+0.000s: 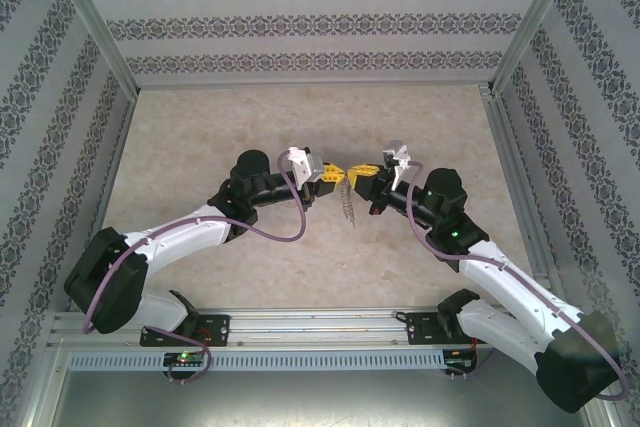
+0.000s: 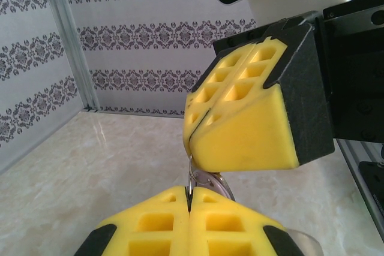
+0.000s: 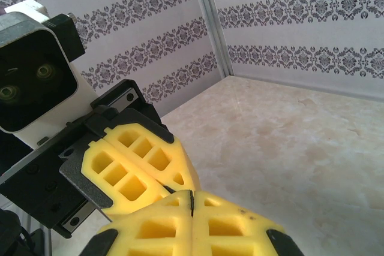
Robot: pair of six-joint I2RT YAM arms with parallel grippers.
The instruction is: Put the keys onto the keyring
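Observation:
My two grippers meet tip to tip above the middle of the table, the left gripper (image 1: 335, 175) facing the right gripper (image 1: 353, 176). In the left wrist view the left gripper (image 2: 189, 199) is shut on a thin grey metal loop, the keyring (image 2: 192, 178). The loop runs up into the shut seam of the right gripper (image 2: 190, 147). A flat rounded metal piece (image 2: 211, 183) with a faint lilac tint sits just behind the loop; I cannot tell whether it is a key. The keyring's fine chain (image 1: 347, 203) dangles below the tips. In the right wrist view the right gripper (image 3: 192, 201) touches the left gripper (image 3: 179, 183).
The beige marble tabletop (image 1: 300, 117) stretches behind and beside the arms. Patterned walls with aluminium posts (image 1: 100, 27) enclose it on three sides. A metal rail (image 1: 320, 322) with the arm bases runs along the near edge.

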